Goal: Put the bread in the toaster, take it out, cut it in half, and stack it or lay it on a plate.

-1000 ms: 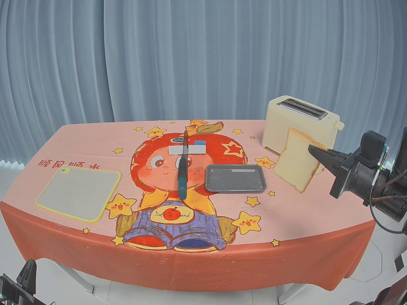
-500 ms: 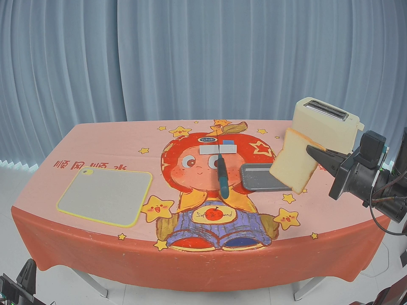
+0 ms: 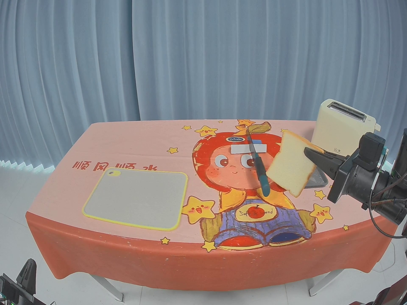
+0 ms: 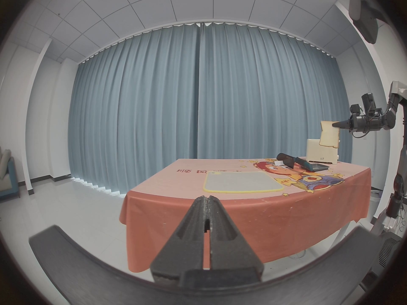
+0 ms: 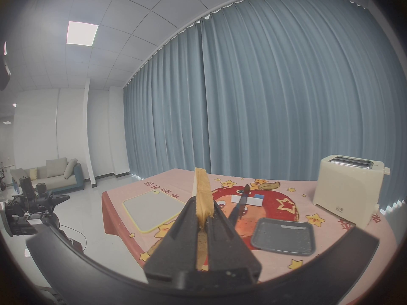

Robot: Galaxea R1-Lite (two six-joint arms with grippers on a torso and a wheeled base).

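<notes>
**Bread held in the air, toaster slots empty**

The table (image 3: 127, 149) wears an orange-pink cloth printed with a cartoon apple-headed child and stars. On the robot's left side of it lies the grey cutting board (image 3: 136, 198) with its yellow rim, flat and bare. Well apart from it, at the far right corner, the cream toaster (image 3: 341, 128) stands upright, both slots facing up with nothing in them. Just in front of the toaster sits the dark grey tray (image 5: 283, 236), which has nothing on it.

The bread (image 3: 290, 164) is off the table altogether: the right gripper (image 3: 316, 153) pinches one edge of the slice and holds it aloft on its edge, tilted, over the tray's side of the table and higher than the toaster's top.

The knife (image 3: 259, 170) lies between board and tray, teal handle toward the robot, dark blade across a small white strip (image 3: 241, 148).

The left gripper (image 4: 207, 202) hangs low, short of the table's near edge, fingers pressed together on nothing.
</notes>
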